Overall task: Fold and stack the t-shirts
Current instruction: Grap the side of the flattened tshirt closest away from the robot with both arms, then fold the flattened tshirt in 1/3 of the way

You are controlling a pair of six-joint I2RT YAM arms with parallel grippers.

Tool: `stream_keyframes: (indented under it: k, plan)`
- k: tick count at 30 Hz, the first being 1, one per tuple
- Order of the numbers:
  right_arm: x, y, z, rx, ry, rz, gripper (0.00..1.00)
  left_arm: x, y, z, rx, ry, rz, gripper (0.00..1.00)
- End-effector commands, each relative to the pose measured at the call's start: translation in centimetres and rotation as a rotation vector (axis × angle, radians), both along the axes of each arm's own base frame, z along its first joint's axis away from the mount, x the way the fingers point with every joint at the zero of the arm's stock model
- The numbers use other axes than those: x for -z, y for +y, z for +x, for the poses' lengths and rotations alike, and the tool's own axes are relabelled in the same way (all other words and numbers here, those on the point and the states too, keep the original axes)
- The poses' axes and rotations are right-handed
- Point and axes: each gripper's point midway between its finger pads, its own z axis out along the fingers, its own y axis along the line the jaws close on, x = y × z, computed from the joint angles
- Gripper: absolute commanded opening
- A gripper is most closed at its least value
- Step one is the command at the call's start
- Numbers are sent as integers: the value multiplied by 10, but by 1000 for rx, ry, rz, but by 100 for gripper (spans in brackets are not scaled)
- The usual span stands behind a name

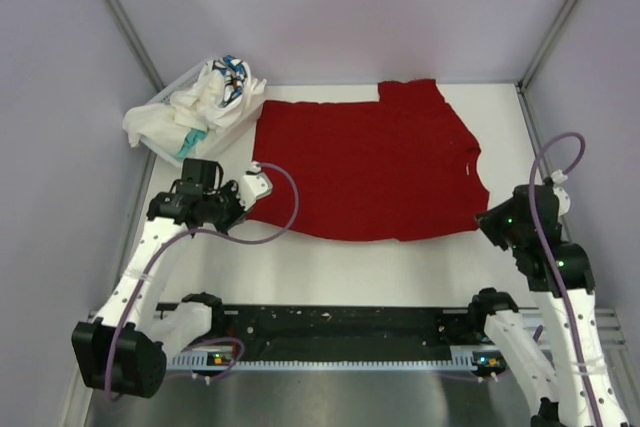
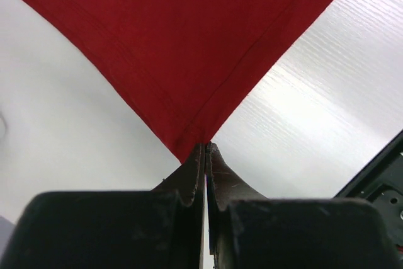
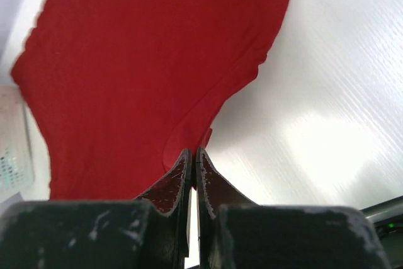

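A red t-shirt (image 1: 372,167) lies spread flat in the middle of the white table. My left gripper (image 1: 243,205) is shut on the shirt's near left corner; the left wrist view shows the corner (image 2: 189,137) pinched between the closed fingertips (image 2: 205,150). My right gripper (image 1: 484,219) is shut on the shirt's near right corner; the right wrist view shows the red cloth (image 3: 151,74) running into the closed fingertips (image 3: 192,154). A crumpled white t-shirt (image 1: 198,107) with a blue print lies at the far left corner.
The table (image 1: 400,267) has grey walls on the left, right and back. A dark rail (image 1: 340,332) with the arm bases runs along the near edge. The white shirt pile sits just beyond the left arm.
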Motion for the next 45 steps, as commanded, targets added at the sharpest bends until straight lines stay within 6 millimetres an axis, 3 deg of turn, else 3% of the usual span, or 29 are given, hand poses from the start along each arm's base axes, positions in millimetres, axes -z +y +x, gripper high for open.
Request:
stream_keyframes:
  k: [1, 5, 8, 14, 18, 20, 25, 28, 32, 36, 45]
  plan:
    - [-49, 1, -15, -110, -88, -78, 0, -35, 6, -20, 9, -28, 12, 0]
    - [-56, 1, -18, -136, -101, -96, 0, -34, 7, -26, -5, 0, 11, 0]
    - [-53, -3, -6, -150, -109, -148, 0, -23, 10, -17, -53, 13, 17, 0]
    - [-45, 4, 60, -246, -175, -239, 0, -4, 13, 26, -137, 10, 40, 0]
    - [-30, -5, 111, -245, -140, -339, 0, 9, 12, 61, -180, 19, 46, 0]
    - [-15, 1, 134, -310, -121, -361, 0, 14, 9, 78, -181, 21, 42, 0]
    - [16, 2, 179, -377, -55, -383, 0, 28, 11, 117, -208, 24, 77, 0]
    - [24, -5, 200, -377, -28, -387, 0, 36, 16, 133, -230, 23, 110, 0]
    - [23, -17, 222, -371, -32, -387, 0, 37, 22, 151, -246, 0, 151, 0]
    - [29, -11, 238, -428, -23, -378, 0, 39, 22, 162, -244, -4, 159, 0]
    - [29, -43, 244, -314, 11, -386, 0, 54, 23, 171, -250, 25, 183, 0]
